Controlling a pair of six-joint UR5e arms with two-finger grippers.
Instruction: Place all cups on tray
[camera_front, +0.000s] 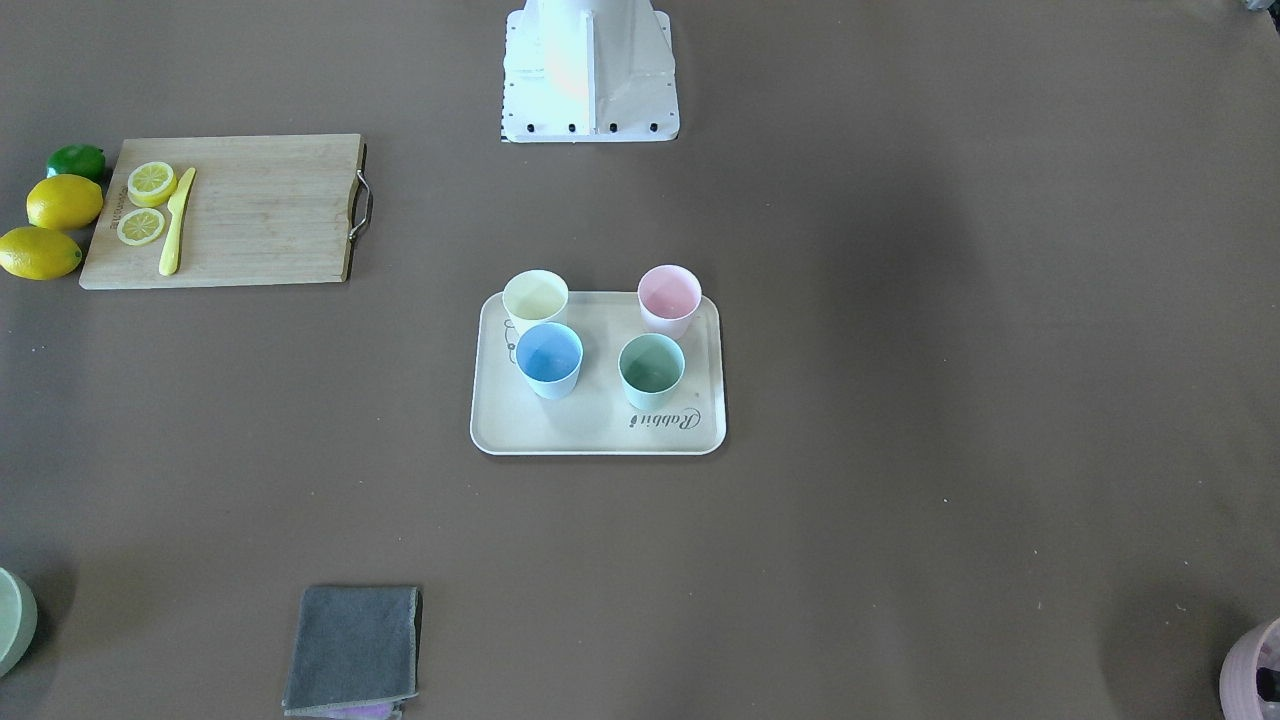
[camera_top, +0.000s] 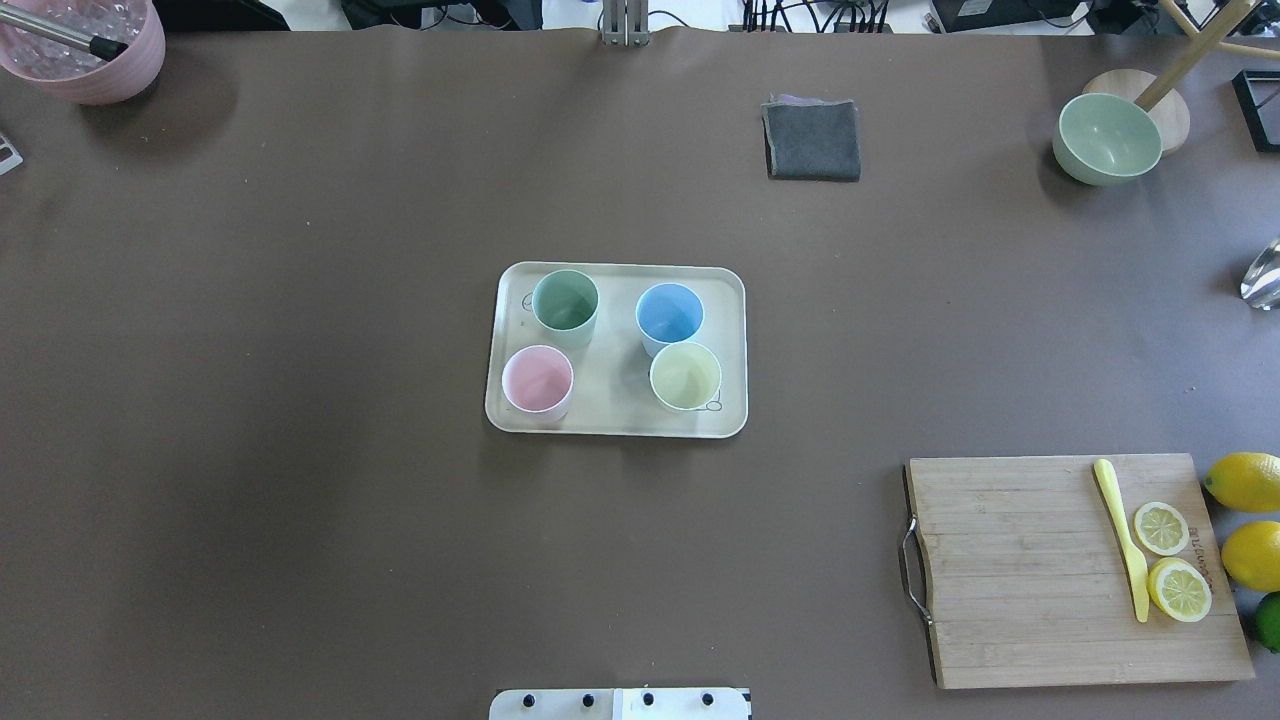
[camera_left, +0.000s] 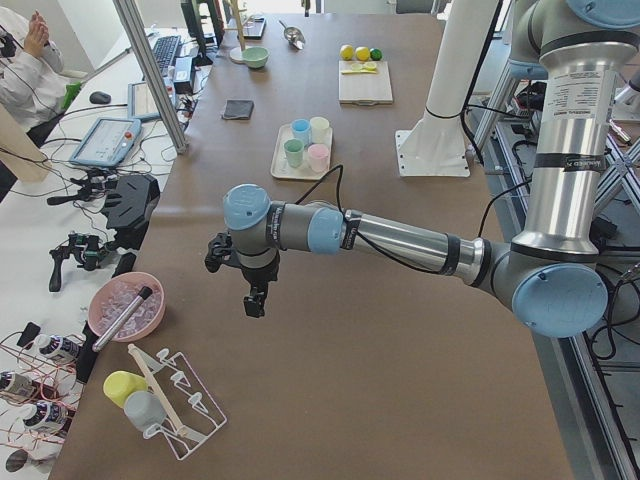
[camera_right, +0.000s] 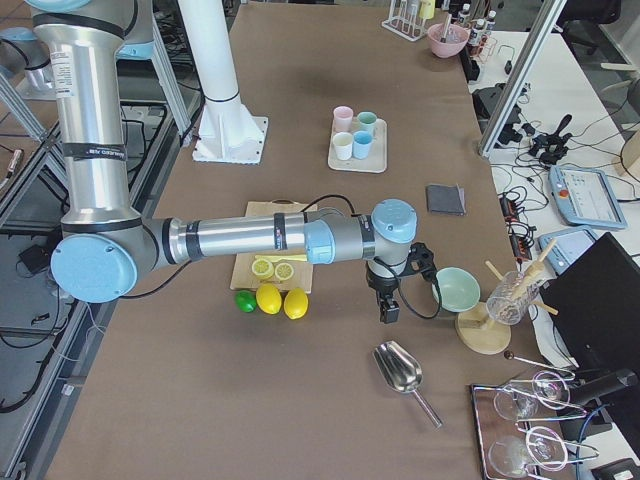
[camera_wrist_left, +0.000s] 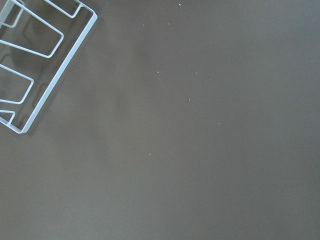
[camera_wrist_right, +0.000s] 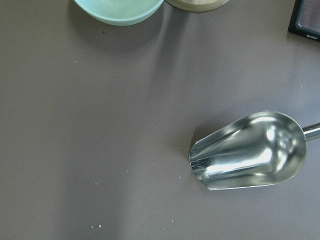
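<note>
The cream tray lies at the table's middle, also in the overhead view. All four cups stand upright on it: pale yellow, pale pink, light blue, mint green. My left gripper hangs over bare table far from the tray, near the pink pot; I cannot tell if it is open or shut. My right gripper hangs near the sage bowl and metal scoop, far from the tray; I cannot tell its state. Neither gripper shows in the overhead or front views.
A wooden cutting board holds lemon slices and a yellow knife, with lemons and a lime beside it. A grey cloth, sage bowl, pink ribbed pot, metal scoop and wire rack lie around the edges.
</note>
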